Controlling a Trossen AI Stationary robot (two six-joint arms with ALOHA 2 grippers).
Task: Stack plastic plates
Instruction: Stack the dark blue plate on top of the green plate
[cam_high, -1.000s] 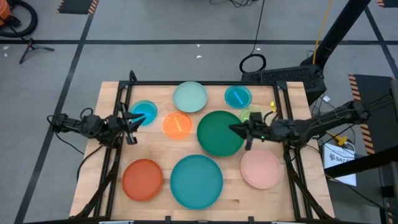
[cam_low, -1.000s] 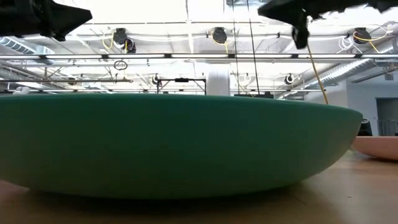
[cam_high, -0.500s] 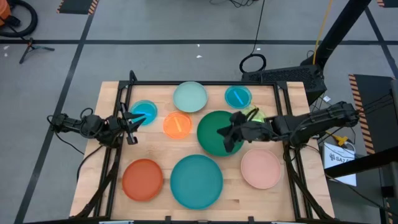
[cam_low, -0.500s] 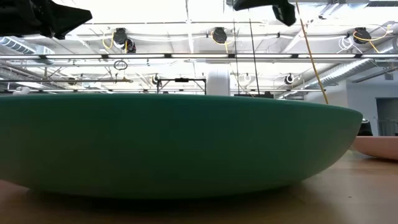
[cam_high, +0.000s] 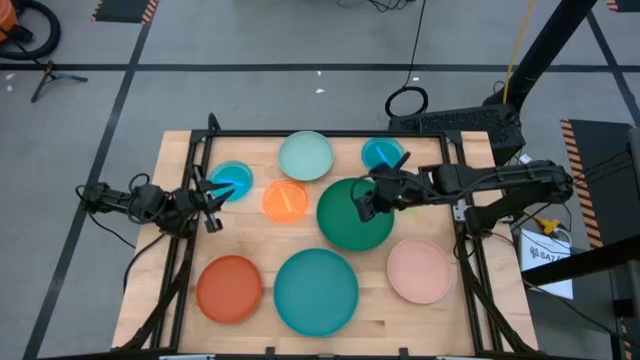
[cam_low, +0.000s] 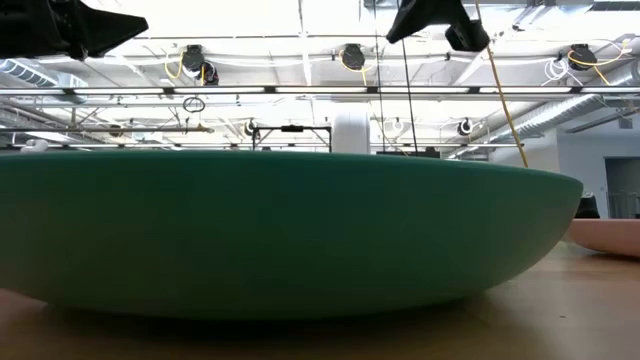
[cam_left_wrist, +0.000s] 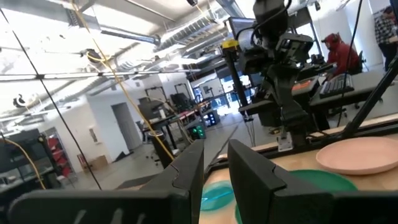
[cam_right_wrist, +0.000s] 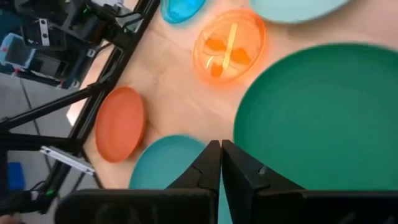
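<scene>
Plates lie flat and apart on the table: dark green (cam_high: 350, 225), teal (cam_high: 316, 290), red-orange (cam_high: 229, 288), pink (cam_high: 420, 270), pale mint (cam_high: 305, 156), small orange (cam_high: 285, 200), two small blue ones (cam_high: 232, 180) (cam_high: 380, 152). The right arm hides the lime plate. My right gripper (cam_high: 362, 200) (cam_right_wrist: 221, 155) hangs shut above the dark green plate's (cam_right_wrist: 311, 118) middle, touching nothing. My left gripper (cam_high: 208, 195) (cam_left_wrist: 216, 165) waits near the table's left edge beside the left blue plate, its fingers a narrow gap apart.
A black frame (cam_high: 320, 133) runs along the table's far, left and right edges. In the low view the teal plate (cam_low: 280, 230) fills the foreground and the pink plate (cam_low: 610, 235) shows at the right. People (cam_left_wrist: 339, 53) sit at desks beyond the table.
My right gripper has moved from the dark green plate's right rim toward the table's left across that plate, then a little toward the far edge, turning at the wrist. It stays shut. No plate has moved.
</scene>
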